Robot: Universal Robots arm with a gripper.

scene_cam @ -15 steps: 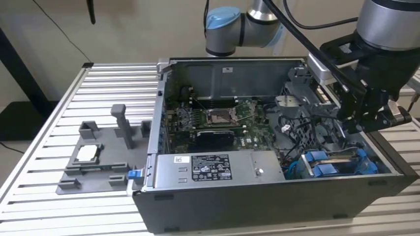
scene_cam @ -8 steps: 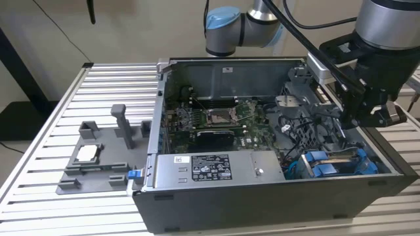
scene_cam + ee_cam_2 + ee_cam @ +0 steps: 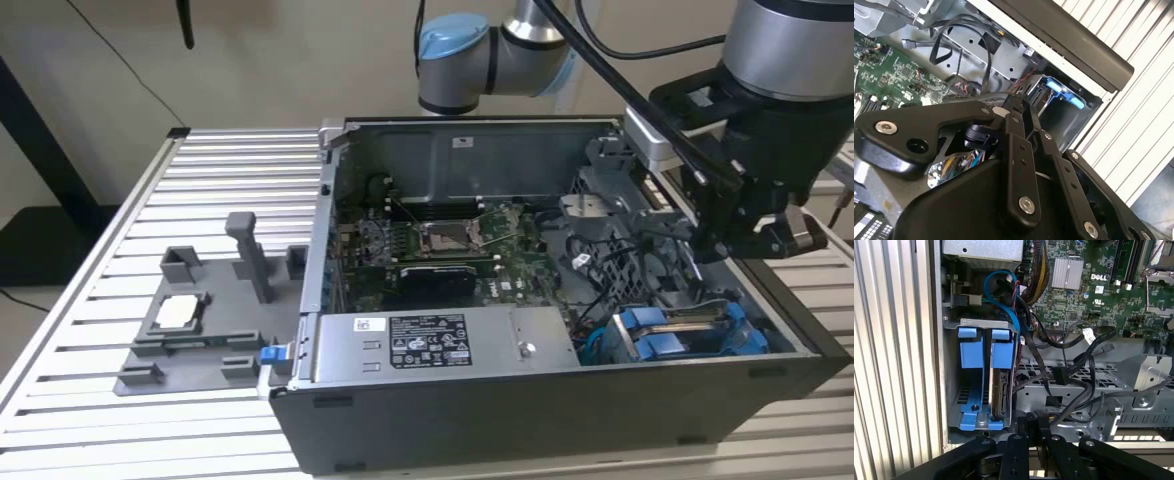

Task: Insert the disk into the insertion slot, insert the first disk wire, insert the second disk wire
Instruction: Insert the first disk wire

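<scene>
Disk: the disk (image 3: 999, 390) stands on edge in its blue carrier (image 3: 1002, 347) inside the insertion slot (image 3: 979, 323), at a corner of the computer case (image 3: 534, 420). By the look of it, it is seated.
Claw: the claw (image 3: 1032, 424) hangs near the slot and close to the black wires (image 3: 1064, 372); it is clenched.
Step in hand: probably the first disk wire, since one black wire's plug is held in the claw, apart from the disk.
Doing it well: grip at the plug, not the slack, and line it square with the disk's end — a skewed push could bend contacts.
Watch: the blue cable (image 3: 1004, 305) looping beside the slot — keep clear of it.
</scene>
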